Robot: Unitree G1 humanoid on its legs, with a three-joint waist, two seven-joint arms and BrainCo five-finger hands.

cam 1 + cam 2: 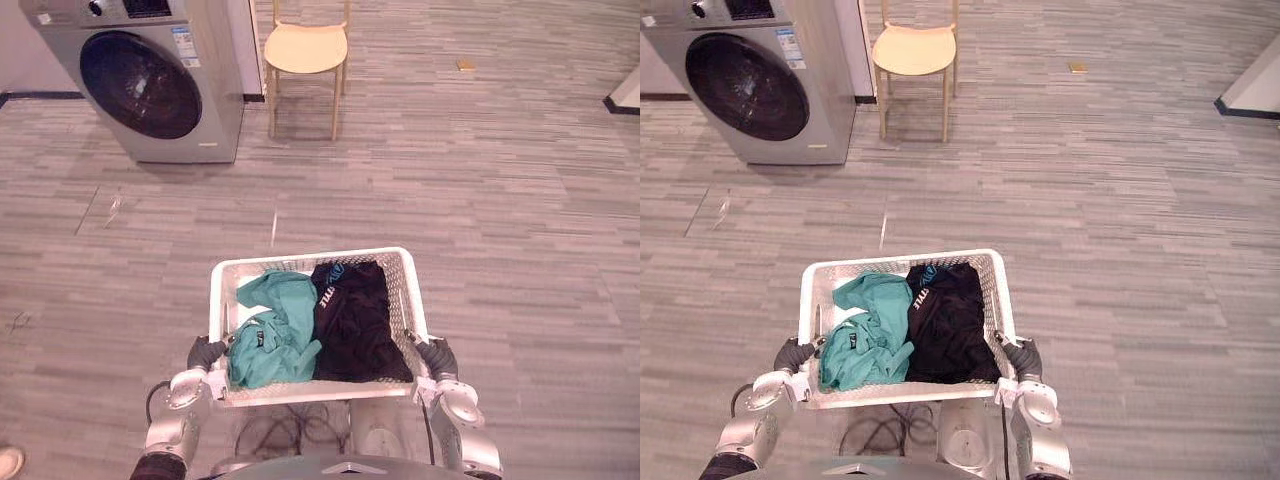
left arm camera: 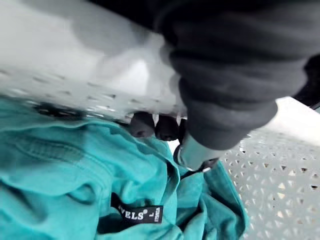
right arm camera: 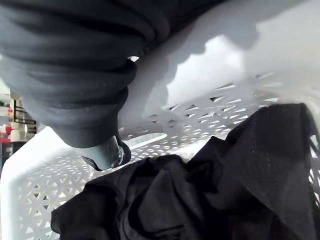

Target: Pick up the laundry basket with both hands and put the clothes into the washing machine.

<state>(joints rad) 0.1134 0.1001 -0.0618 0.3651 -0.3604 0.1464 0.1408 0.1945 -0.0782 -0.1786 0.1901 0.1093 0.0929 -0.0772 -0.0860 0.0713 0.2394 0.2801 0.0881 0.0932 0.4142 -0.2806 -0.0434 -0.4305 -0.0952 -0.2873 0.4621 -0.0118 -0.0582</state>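
I hold a white perforated laundry basket [image 1: 310, 256] off the floor, close in front of me. My left hand [image 1: 205, 352] grips its left rim and my right hand [image 1: 437, 355] its right rim. In the left wrist view, dark fingertips [image 2: 142, 125] hook over the rim into the basket. In the right wrist view the thumb [image 3: 107, 152] lies against the inner wall. A teal garment [image 1: 270, 325] fills the basket's left half and a black garment [image 1: 355, 320] the right. The grey washing machine [image 1: 150, 80] stands far ahead to the left, its round door closed.
A light wooden chair [image 1: 305, 48] stands just right of the washer. Grey plank floor stretches between me and the machine. A small tan object [image 1: 466, 65] lies far right on the floor. White furniture [image 1: 625, 95] edges the right side, and a person's shoe [image 1: 8, 462] shows at lower left.
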